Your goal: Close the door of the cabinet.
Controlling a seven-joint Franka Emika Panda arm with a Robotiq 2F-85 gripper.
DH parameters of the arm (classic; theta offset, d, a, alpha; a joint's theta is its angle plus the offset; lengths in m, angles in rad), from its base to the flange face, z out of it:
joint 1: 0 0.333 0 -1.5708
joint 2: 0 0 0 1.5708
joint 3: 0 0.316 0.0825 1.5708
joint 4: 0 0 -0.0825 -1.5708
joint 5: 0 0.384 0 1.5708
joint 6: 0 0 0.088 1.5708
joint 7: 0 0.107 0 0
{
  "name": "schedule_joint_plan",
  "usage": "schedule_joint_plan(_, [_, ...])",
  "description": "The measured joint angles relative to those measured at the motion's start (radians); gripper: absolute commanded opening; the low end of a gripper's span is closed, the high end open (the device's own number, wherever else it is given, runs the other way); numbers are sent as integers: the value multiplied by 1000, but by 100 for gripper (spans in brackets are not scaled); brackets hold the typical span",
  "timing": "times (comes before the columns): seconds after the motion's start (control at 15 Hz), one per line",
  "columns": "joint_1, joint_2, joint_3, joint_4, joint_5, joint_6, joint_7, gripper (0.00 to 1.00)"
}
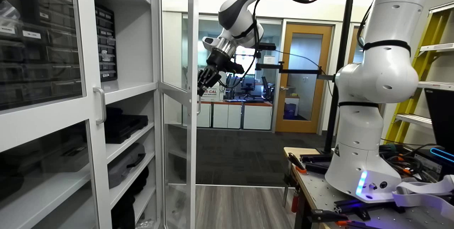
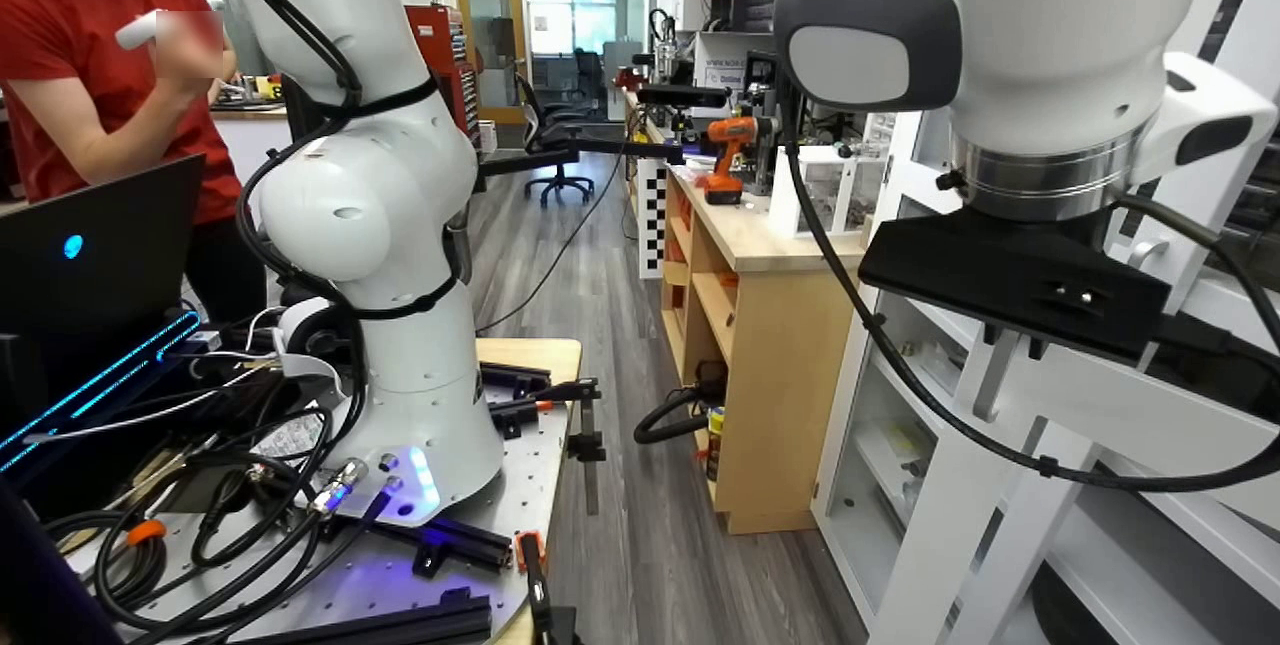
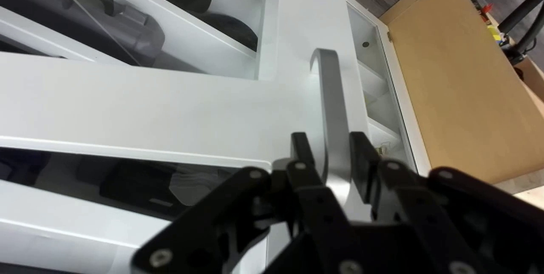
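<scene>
Though joined to the cabinet (image 1: pixel 132 44), stands swung out from it as a white-framed door (image 1: pixel 193 140), glazed in two panes (image 1: pixel 174 30) split by one crossbar (image 1: pixel 177 93) and fitted with one grey handle (image 3: pixel 334 104) at the edge farthest from the cabinet. Counts to two doors on the cabinet, two handles, one arm (image 1: pixel 376 76) and one gripper (image 3: pixel 330 142). Reaches across to the cabinet from a table (image 1: pixel 319 193), angles down at the wrist (image 1: pixel 227 47), and straddles the swung-out door's handle with two parted fingers (image 3: pixel 363 155), leaving a gap on one side.
</scene>
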Motion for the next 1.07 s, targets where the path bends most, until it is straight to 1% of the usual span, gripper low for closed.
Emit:
schedule_joint_plan(0.13, [-6, -3, 8, 0, 0, -6, -1, 3])
schedule_joint_plan(0.2, [-9, -4, 12, -1, 0, -4, 5, 5])
schedule_joint_plan(0.6, [-27, -3, 34, -2, -1, 0, 41, 5])
schedule_joint_plan(1.07, [-29, 6, 79, -4, -1, 62, 161, 5])
